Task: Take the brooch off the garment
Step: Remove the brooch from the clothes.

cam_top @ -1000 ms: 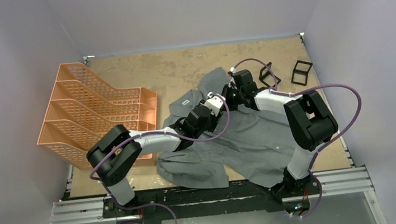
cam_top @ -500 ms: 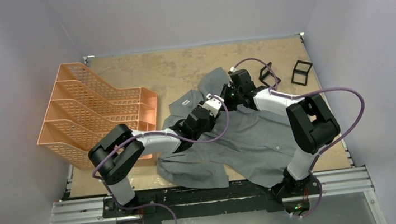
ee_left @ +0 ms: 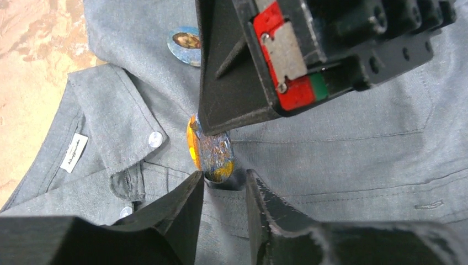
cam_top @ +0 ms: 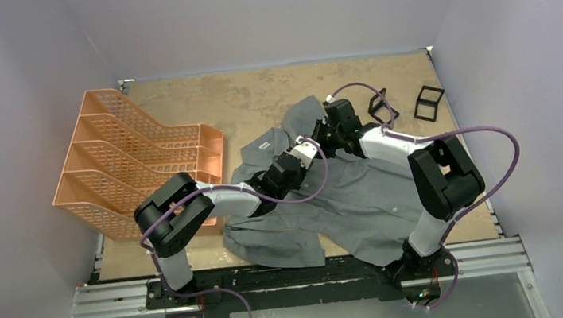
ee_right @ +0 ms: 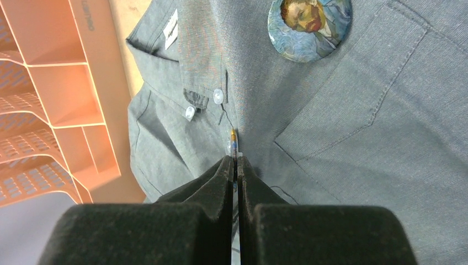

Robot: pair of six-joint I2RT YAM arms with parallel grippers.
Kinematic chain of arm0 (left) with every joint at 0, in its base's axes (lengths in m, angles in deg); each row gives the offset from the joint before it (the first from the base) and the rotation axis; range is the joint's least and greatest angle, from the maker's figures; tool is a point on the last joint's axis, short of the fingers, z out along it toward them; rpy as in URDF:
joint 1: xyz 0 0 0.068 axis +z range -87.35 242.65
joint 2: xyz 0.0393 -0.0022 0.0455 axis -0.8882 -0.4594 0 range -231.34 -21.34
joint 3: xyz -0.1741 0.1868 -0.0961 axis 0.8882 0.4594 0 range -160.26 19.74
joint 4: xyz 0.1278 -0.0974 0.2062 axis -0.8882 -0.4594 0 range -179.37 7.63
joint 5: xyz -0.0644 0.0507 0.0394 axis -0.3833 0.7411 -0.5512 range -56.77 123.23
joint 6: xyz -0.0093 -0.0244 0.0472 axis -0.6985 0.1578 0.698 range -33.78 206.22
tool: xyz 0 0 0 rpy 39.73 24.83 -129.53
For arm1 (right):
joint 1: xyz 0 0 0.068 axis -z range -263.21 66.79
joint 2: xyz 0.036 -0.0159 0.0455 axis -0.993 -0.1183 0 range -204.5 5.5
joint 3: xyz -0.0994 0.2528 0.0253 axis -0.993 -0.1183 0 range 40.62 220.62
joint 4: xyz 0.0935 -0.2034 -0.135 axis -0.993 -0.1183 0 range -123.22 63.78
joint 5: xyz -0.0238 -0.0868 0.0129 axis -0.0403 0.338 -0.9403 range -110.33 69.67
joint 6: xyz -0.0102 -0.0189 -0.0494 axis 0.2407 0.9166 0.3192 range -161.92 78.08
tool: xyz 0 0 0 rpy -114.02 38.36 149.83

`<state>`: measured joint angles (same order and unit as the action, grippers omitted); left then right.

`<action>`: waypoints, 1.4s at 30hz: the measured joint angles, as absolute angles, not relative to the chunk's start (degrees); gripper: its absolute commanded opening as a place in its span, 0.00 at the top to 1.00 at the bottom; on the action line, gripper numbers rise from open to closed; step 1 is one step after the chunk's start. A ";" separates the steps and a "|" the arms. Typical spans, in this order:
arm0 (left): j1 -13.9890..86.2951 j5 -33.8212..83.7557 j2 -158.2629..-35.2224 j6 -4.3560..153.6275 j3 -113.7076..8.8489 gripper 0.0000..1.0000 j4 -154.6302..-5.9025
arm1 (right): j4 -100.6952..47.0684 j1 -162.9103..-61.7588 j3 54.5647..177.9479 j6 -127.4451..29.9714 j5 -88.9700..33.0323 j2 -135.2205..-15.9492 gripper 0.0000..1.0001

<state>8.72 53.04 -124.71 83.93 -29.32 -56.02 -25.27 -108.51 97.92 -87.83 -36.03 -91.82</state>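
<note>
Round orange-rimmed brooch (ee_left: 211, 154) with a mottled blue-and-orange face: we find it tilted up on edge on the front of the grey short-sleeved button-up shirt (ee_left: 353, 154), just beside the button placket and above a chest pocket seam. We see the right gripper (ee_right: 235, 163) pressed together, pinching the brooch rim at its fingertips. The left gripper (ee_left: 225, 190) stands partly spread, its tips just below the brooch, over the cloth. We note a second round badge (ee_right: 309, 22) bearing a painted bearded portrait, lying flat and apart from the brooch. A white collar label (ee_left: 74, 152) carries print too small to read; raised lettering on the orange plastic mesh file rack (ee_right: 60, 83) is likewise illegible
</note>
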 measured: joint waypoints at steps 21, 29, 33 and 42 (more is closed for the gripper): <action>8.65 53.96 -125.23 82.77 -24.47 1.00 -48.11 | -15.41 -109.08 91.28 -89.03 -36.29 -86.53 0.76; 9.53 52.74 -124.12 80.59 -20.09 1.00 -43.30 | -10.99 -109.08 88.13 -88.77 -36.25 -84.98 0.76; 11.06 50.70 -122.92 78.66 -17.58 1.00 -39.83 | -9.97 -109.08 86.95 -88.77 -36.32 -85.61 0.80; 12.39 47.62 -122.30 77.20 -14.50 1.00 -33.77 | -5.77 -109.08 86.95 -88.71 -36.97 -91.17 0.89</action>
<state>12.39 47.62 -122.30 77.20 -14.50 -33.77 -5.77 -109.08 86.95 -88.71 -36.97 -91.17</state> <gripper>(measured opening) 0.018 0.136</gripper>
